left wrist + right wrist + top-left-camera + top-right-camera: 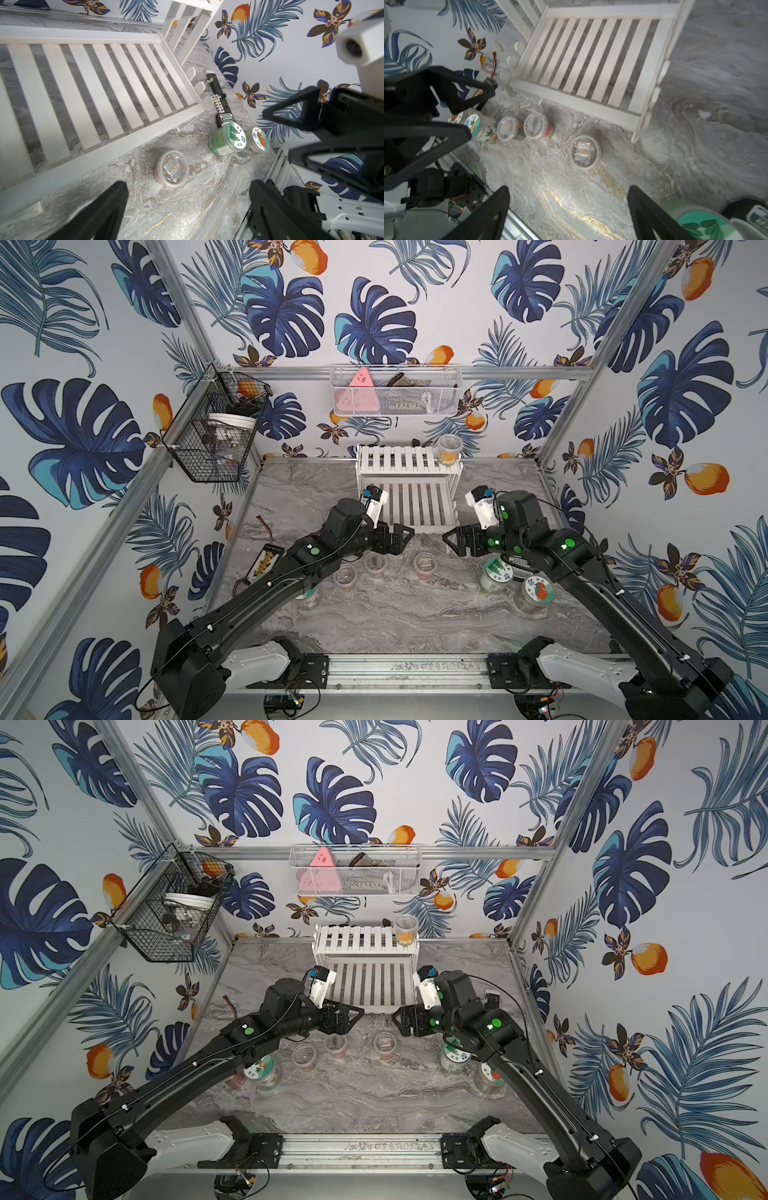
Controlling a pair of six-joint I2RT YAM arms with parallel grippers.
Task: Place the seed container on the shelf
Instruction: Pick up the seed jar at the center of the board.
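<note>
A grey marbled tabletop (415, 626) sits inside walls papered with blue leaves and orange fruit. In both top views the shelf (399, 458), a white slatted two-step rack, stands against the back wall. A clear cup holding something orange, apparently the seed container (449, 450), stands upright on the right end of the upper step, so the placing looks done. The left gripper (407, 540) and right gripper (448, 544) hover facing each other just in front of the lower step, well apart from the seed container (406, 930). Both are spread wide and empty, which reads as standing clear after a release. Three lidded cups (424, 565) stand on the table below them, probably waiting their turn. The left wrist view looks between that arm's spread, empty jaws at one of the lidded cups (172, 169), with two green-labelled jars (228, 141) touching each other beyond it and the shelf's bare lower step beside them. The right wrist view, somewhat blurred, shows its own jaws released with only table between them. The lidded cups (534, 125) are lined up before the shelf (591, 62). Neither wrist view shows the upper step's cup.
</note>
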